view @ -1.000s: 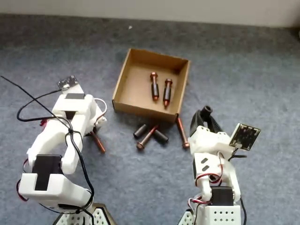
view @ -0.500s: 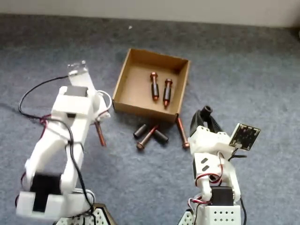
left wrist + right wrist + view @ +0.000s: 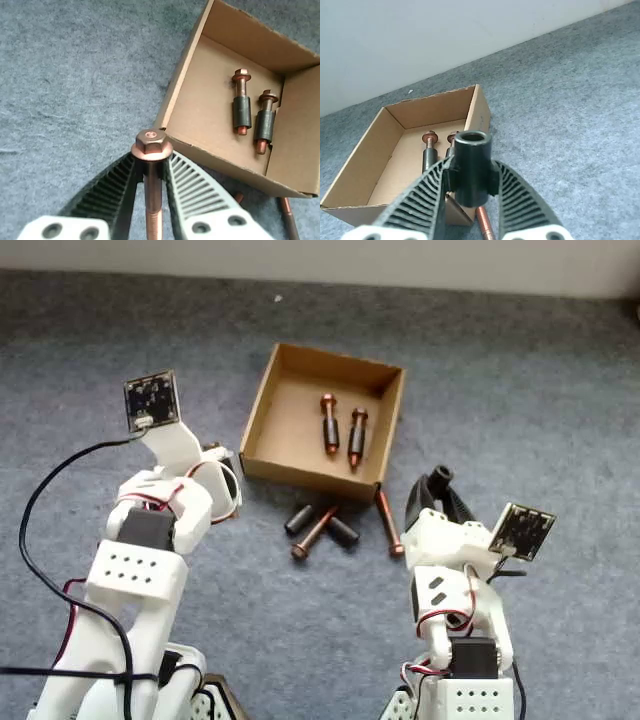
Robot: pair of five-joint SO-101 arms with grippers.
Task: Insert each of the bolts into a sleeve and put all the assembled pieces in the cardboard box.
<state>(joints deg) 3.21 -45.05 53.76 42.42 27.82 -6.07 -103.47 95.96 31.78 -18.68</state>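
Grey carpet (image 3: 100,330); our wrist views show left gripper (image 3: 152,161) clamping a copper-coloured hex-head bolt (image 3: 151,146), right gripper (image 3: 471,174) gripping a black tubular sleeve (image 3: 472,150).

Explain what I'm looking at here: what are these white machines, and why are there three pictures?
Two small white robot arms stand side by side on grey carpet. The wide picture looks down from a fixed camera. The two close-ups come from a camera on each arm's wrist. The left tool is shut on a copper bolt, and the right tool is shut on a black sleeve. The cardboard box holds two assembled pieces. On the carpet in front of it lie two loose sleeves and two loose bolts.
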